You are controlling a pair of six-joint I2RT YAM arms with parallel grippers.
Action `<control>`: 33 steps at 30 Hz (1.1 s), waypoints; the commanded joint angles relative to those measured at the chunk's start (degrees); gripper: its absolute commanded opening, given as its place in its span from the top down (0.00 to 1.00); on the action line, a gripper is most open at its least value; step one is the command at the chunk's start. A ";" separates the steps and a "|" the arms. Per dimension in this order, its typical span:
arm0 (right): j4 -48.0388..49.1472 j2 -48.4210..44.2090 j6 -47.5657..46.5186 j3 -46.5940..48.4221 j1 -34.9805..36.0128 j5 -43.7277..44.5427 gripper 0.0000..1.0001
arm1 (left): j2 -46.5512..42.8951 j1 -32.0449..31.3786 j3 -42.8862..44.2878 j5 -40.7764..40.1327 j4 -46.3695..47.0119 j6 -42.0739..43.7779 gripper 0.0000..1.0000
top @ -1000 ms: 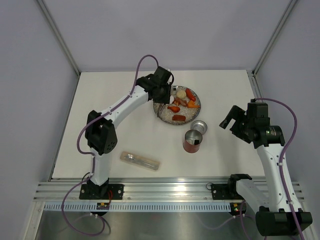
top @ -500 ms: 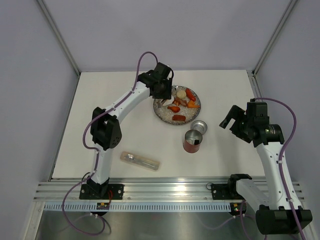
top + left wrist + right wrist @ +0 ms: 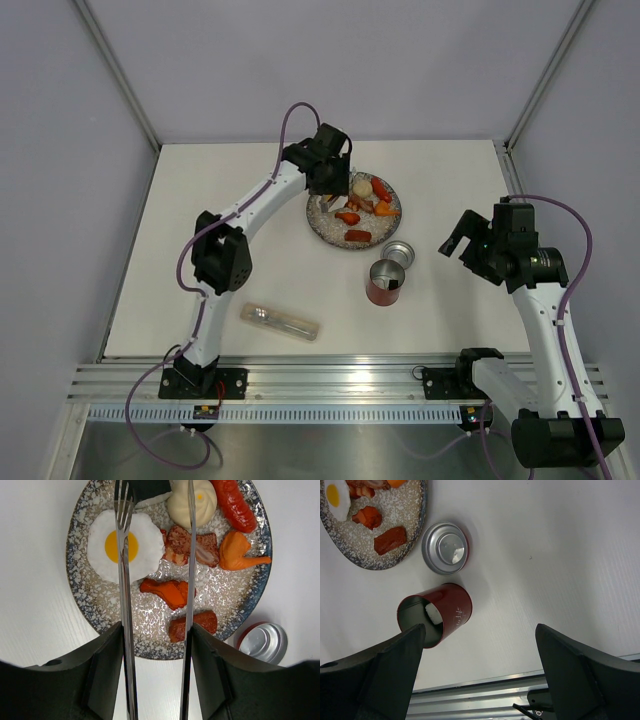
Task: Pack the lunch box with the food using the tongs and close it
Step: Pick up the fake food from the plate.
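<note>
The left tool grips the tongs, whose arms stand parted above the speckled plate toward the bench's far edge, with nothing pinched between them. The fried egg, sausage, shrimp and other food lie on the plate. The lunch box stands open nearer the near edge, holding one pale piece, its lid beside it. The right tool hangs wide open and empty. Packing looks barely begun, and the closing is not yet done.
</note>
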 commanded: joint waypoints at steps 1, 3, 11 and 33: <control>0.28 -0.28 -1.05 1.86 0.11 0.90 0.01 | 0.41 0.44 3.36 -1.33 1.73 -0.29 0.44; 0.28 -0.28 -1.14 1.78 0.11 0.90 0.01 | 0.77 0.44 3.45 -1.77 1.64 -0.11 0.44; 0.55 -0.02 -1.05 1.69 0.19 0.81 0.01 | 2.43 0.44 3.45 -2.30 2.35 -0.20 0.43; 1.16 -0.10 -0.79 0.55 0.10 0.55 0.01 | 5.52 0.71 5.65 -2.48 2.00 -0.20 0.58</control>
